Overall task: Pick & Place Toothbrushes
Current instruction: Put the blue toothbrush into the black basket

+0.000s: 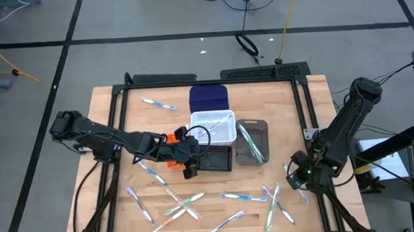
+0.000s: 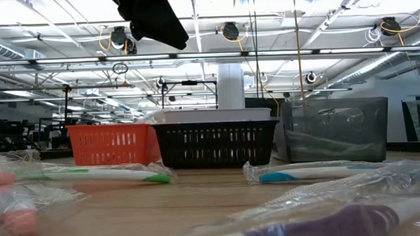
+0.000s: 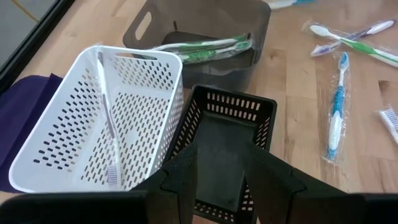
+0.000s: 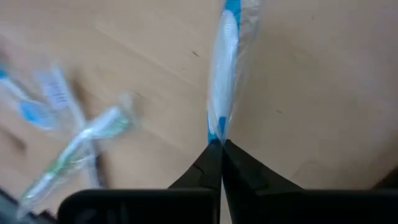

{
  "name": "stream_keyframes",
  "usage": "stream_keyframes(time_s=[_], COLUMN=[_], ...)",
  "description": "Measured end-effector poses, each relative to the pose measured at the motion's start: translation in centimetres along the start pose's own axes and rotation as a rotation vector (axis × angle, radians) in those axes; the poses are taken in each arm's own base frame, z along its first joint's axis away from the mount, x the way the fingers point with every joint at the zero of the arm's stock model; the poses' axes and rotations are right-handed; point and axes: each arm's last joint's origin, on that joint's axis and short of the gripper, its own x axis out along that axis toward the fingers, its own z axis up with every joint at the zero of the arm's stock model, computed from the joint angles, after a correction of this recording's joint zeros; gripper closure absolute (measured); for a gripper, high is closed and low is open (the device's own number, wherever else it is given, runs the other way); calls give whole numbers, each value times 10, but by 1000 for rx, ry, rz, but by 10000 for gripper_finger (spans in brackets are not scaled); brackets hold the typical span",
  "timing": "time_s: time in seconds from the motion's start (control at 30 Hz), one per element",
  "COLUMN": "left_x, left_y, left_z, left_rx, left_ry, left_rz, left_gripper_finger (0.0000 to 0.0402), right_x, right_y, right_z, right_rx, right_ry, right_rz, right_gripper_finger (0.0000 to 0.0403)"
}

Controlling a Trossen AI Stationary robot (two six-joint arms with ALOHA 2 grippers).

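Note:
Several wrapped toothbrushes (image 1: 198, 203) lie loose on the wooden table's near half, and one more (image 1: 157, 103) lies at the far left. My right gripper (image 1: 296, 180) is at the table's right edge, shut on a blue-and-white toothbrush (image 4: 222, 68) in a clear wrapper. My left gripper (image 3: 221, 186) hovers open above the black bin (image 3: 227, 137), nothing between its fingers. A purple toothbrush (image 3: 109, 124) leans inside the white bin (image 1: 213, 126). Green toothbrushes (image 3: 205, 46) lie in the grey bin (image 1: 252, 140). My right gripper pinches the blue-and-white toothbrush (image 4: 215, 132) partway along, wrapper and all, between its two fingertips. The fingers come steeply from above and the toothbrush runs on straight away from them. Its far end is out of the picture, so whether it rests on the table cannot be told.
An orange bin (image 1: 170, 153) stands left of the black bin, partly under my left arm. A dark blue mat (image 1: 209, 98) lies behind the white bin. Black frame rails (image 1: 304, 110) border the table. Two toothbrushes (image 4: 74, 143) lie crossed close to my right gripper.

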Motion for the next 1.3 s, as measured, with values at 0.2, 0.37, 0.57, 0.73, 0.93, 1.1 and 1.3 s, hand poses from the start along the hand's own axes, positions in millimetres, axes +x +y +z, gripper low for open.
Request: stream_keyframes(time_s=[0.2, 0.37, 0.57, 0.73, 0.93, 1.1, 1.3], left_x=[0, 0, -1, -6, -13, -15, -16], left_y=[0, -1, -4, -11, -16, -16, -17], left_z=[0, 2, 13, 31, 45, 50, 53], left_rx=[0, -27, -61, -39, -24, -32, -46], left_ry=[0, -18, -126, -285, -439, -494, -535], left_rz=[0, -6, -70, -223, -341, -352, -362], left_gripper_finger=[275, 275, 275, 275, 275, 275, 275], right_x=[-34, -60, -71, -76, -85, -90, -91], right_y=[17, 40, 62, 83, 112, 132, 149], right_z=[3, 1, -1, 2, 13, 23, 35], right_rx=[-88, -259, -461, -602, -732, -821, -850], right_ry=[-173, -379, -629, -796, -996, -1168, -1317], right_rz=[166, 354, 511, 547, 573, 555, 512], right_gripper_finger=[402, 402, 402, 402, 403, 403, 403])
